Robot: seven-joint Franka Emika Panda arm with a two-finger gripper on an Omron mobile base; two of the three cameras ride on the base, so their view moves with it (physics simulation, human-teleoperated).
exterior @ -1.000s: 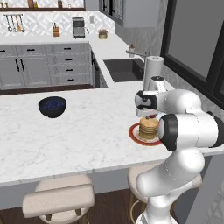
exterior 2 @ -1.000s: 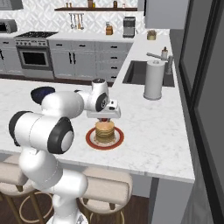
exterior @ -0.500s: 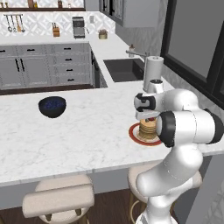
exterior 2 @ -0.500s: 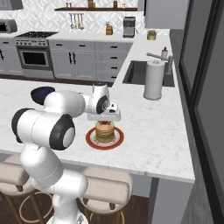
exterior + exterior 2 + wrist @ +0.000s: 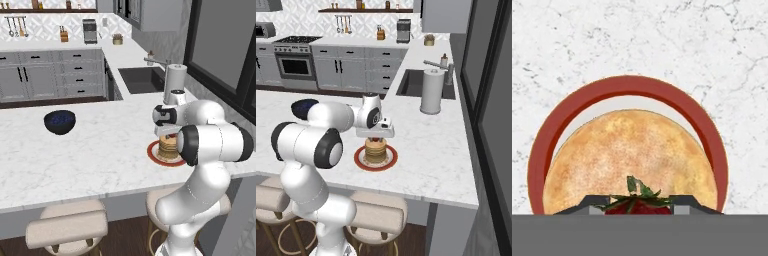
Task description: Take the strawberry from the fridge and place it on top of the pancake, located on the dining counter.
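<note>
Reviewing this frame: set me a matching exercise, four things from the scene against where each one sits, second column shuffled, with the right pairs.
1. strawberry
2. pancake
3. dark bowl
4. paper towel roll

A. beside the sink
B. between the fingertips
C. on the red-rimmed plate
D. apart from the plate on the dining counter

Pairs: 1-B, 2-C, 3-D, 4-A

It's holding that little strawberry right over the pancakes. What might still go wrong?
The strawberry sits between the fingers roughly over the middle of the pancake, but once let go it may still roll off onto the red-rimmed plate. It is round, so it may also tip on landing.
</note>
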